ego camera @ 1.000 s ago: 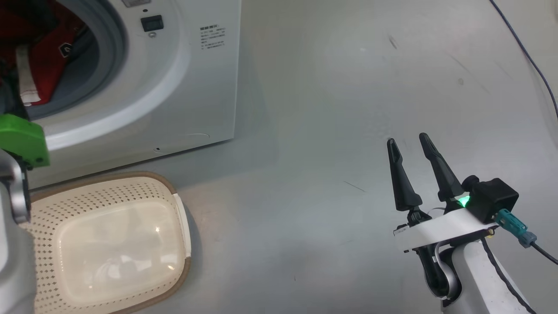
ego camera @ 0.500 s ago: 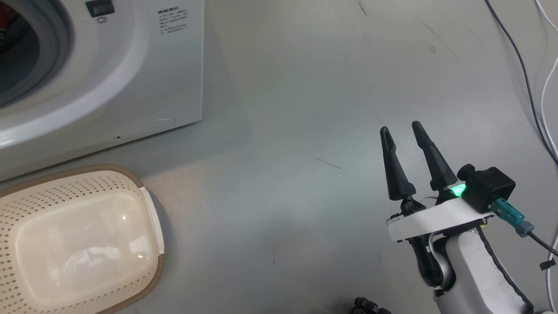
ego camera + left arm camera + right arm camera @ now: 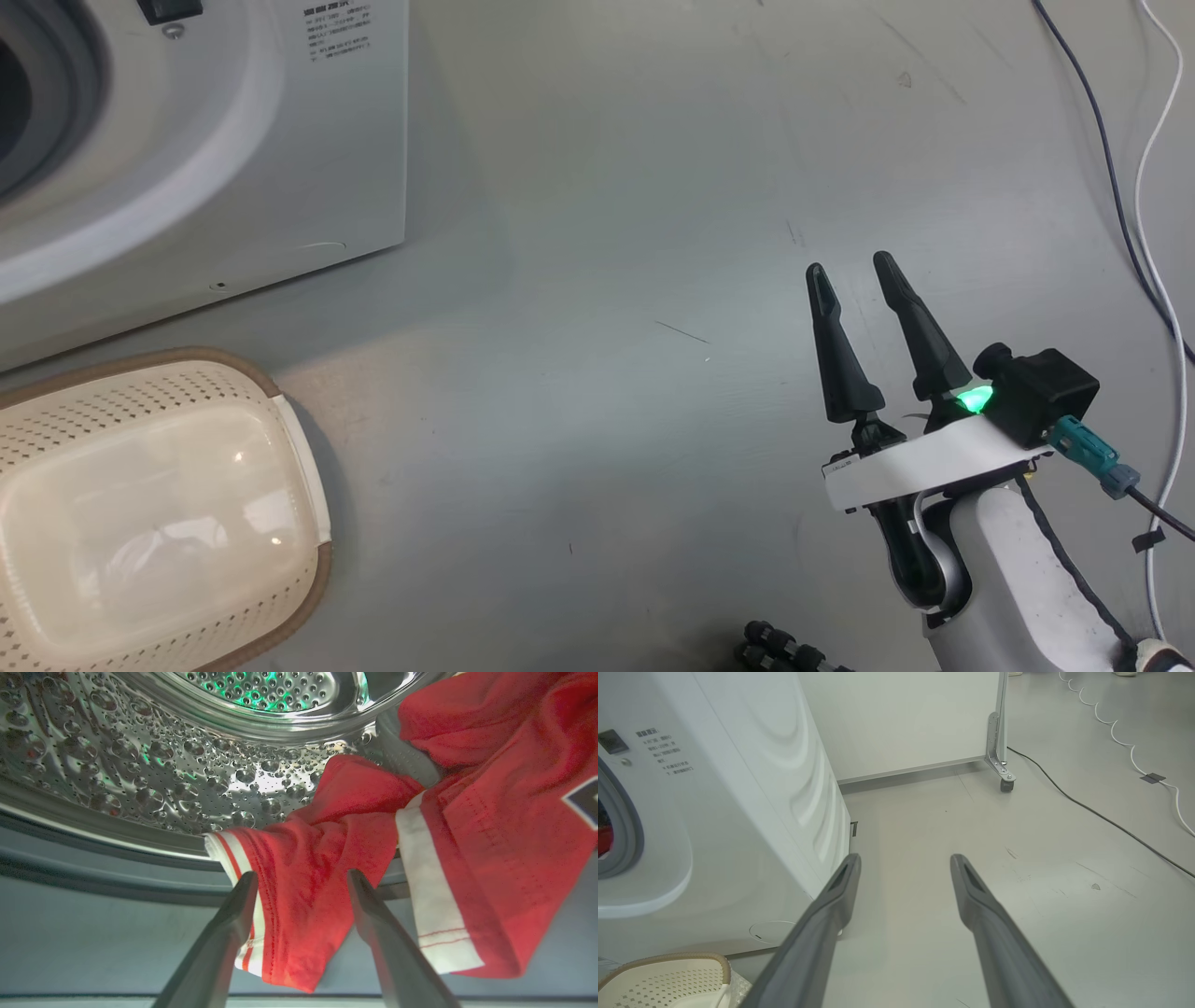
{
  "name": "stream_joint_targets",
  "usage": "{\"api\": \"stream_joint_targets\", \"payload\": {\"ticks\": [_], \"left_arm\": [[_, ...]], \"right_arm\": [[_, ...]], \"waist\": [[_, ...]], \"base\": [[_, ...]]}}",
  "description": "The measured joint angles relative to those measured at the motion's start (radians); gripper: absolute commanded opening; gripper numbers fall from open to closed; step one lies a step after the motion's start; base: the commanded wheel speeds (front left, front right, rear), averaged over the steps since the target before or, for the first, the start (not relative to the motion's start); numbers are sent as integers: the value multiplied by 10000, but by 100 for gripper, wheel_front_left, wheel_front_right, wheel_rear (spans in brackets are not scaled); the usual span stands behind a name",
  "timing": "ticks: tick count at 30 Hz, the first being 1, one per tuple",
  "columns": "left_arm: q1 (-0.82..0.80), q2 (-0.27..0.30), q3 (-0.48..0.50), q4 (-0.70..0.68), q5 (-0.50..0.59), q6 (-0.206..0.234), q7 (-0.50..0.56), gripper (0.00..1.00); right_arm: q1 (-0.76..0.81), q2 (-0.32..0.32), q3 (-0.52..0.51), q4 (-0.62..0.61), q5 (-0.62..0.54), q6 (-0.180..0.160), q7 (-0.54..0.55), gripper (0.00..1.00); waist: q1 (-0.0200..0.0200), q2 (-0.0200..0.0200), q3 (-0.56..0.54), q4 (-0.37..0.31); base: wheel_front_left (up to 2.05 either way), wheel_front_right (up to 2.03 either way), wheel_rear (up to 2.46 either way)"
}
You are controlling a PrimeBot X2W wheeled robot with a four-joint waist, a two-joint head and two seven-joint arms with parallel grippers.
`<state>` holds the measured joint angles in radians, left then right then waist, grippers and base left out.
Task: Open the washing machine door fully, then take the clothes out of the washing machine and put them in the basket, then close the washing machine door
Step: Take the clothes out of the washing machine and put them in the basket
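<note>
My left gripper [image 3: 301,877] stands spread wide at the washer's mouth. Its two dark tapered fingers straddle a hanging fold of the clothes [image 3: 303,924], a soft bright red knit with stitched seams and white trim stripes along the hems. Nothing is pinched, and I cannot tell whether either finger touches the cloth. The fold drops toward 6 o'clock in my left wrist view. The bulk of the red fabric heaps from 1 to 4 o'clock, with a broad white band running down it and a dark patch edged in white at 3 o'clock. From 9 round to 12 o'clock curves the drum [image 3: 140,779], shiny steel, dimpled and pierced with small holes. The clothes lie in it and spill over the smooth grey seal [image 3: 93,882] at 6 o'clock.

From my head, the washer [image 3: 308,168] is a smooth white box at 10 o'clock with a round recessed front. The basket [image 3: 112,406] sits on the floor just in front of it at 8 o'clock. It is cream plastic and rounded-rectangular, with perforated walls, a brown woven-look rim and a smooth bottom glossy with reflections. My right gripper [image 3: 850,264] hangs at 4 o'clock over the matte grey floor [image 3: 607,233], fingers parted and holding nothing, well apart from washer, basket and clothes. Thin cables [image 3: 1111,177] trail at 2 o'clock.
</note>
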<state>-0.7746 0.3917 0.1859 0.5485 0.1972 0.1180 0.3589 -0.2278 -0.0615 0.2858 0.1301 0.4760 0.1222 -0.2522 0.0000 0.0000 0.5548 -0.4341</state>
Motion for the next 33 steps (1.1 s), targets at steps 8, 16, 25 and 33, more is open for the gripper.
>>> {"api": "stream_joint_targets", "payload": {"ticks": [8, 16, 25, 33], "left_arm": [[-347, 63, 27, 192, 410, 0, 245, 100], [-527, 79, 65, 431, 637, 0, 545, 100], [-655, 234, 267, 637, 1089, 0, 585, 100], [-906, 234, 648, 734, 1108, 0, 596, 100]], "right_arm": [[-50, 2, 61, -4, 0, 0, 0, 100], [-190, 17, 219, -27, 0, 0, 0, 100], [-306, 40, 245, -27, 4, 0, 0, 100], [-329, 50, 245, -19, 73, 0, 0, 100]], "waist": [[0, 0, 167, -34], [0, 0, 447, -76], [1, 0, 621, -135], [0, 0, 741, -172]], "base": [[0, 0, 0], [0, 0, 0], [0, 0, 0], [0, 0, 0]]}}
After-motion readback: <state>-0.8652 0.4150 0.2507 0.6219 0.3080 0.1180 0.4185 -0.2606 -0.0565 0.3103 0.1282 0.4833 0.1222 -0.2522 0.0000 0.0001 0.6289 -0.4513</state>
